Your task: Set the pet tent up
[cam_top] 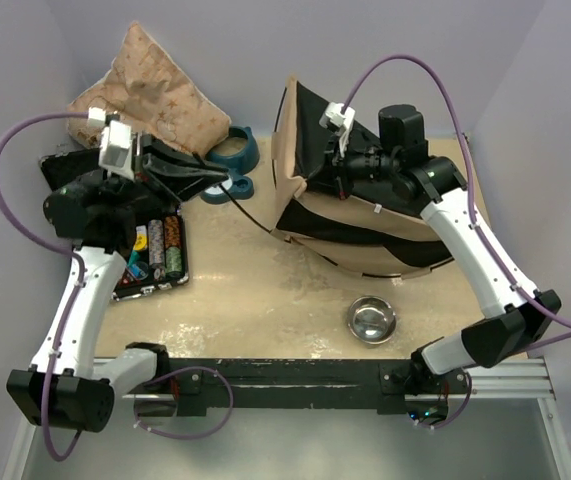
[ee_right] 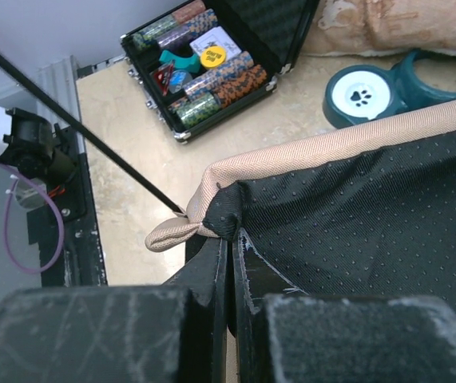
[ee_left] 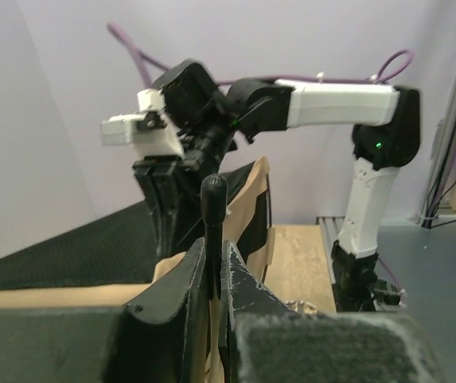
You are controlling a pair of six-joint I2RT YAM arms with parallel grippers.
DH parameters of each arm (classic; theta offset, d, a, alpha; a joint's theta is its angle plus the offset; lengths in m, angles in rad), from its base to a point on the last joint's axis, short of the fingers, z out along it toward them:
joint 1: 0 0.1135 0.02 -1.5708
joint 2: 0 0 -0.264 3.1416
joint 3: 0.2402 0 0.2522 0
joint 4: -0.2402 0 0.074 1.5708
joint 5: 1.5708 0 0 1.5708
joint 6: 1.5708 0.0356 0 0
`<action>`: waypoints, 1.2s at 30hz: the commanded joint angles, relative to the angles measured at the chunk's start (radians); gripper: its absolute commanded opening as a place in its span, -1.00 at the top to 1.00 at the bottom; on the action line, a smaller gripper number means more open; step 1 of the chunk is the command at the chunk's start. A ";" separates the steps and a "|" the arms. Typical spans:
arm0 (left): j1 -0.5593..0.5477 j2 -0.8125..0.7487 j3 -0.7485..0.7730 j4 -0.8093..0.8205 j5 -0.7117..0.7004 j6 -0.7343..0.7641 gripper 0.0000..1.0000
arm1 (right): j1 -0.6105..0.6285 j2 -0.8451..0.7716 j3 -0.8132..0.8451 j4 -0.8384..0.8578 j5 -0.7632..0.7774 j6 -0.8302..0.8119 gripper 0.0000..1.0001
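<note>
Near edge: 1 steel bowl (cam_top: 371, 318) sits on the worktop (cam_top: 265, 300), with an open chip case (cam_top: 155, 250) to its left, beside the left arm. Mid-worktop, right of centre: the pet tent (cam_top: 365, 225) with black lining showing; the right gripper (ee_right: 229, 247) is pressed together on its hem corner, and the left gripper (ee_left: 216, 259) is pinched on 1 thin dark pole (ee_left: 214, 209) that arcs out from the tent's left edge. Far: 2 teal pet dishes (cam_top: 235, 150), then a star-patterned pillow (cam_top: 150, 85) at back left.
</note>
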 commanded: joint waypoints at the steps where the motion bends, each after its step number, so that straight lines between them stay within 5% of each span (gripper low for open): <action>1: -0.056 0.035 0.135 -0.595 0.008 0.424 1.00 | 0.006 0.010 0.064 0.039 -0.118 0.006 1.00; 3: -0.094 0.068 0.195 -0.826 -0.012 0.552 1.00 | 0.009 0.016 0.066 0.045 -0.132 0.015 1.00; 18: -0.332 0.227 0.218 -1.392 -0.122 0.937 1.00 | 0.014 0.025 0.067 0.187 -0.250 0.236 1.00; 26: -0.398 0.259 0.181 -1.517 -0.161 1.053 1.00 | 0.014 0.019 0.037 0.295 -0.311 0.373 1.00; 36: -0.407 0.292 0.198 -1.514 -0.171 1.042 1.00 | 0.014 0.004 0.017 0.280 -0.265 0.347 1.00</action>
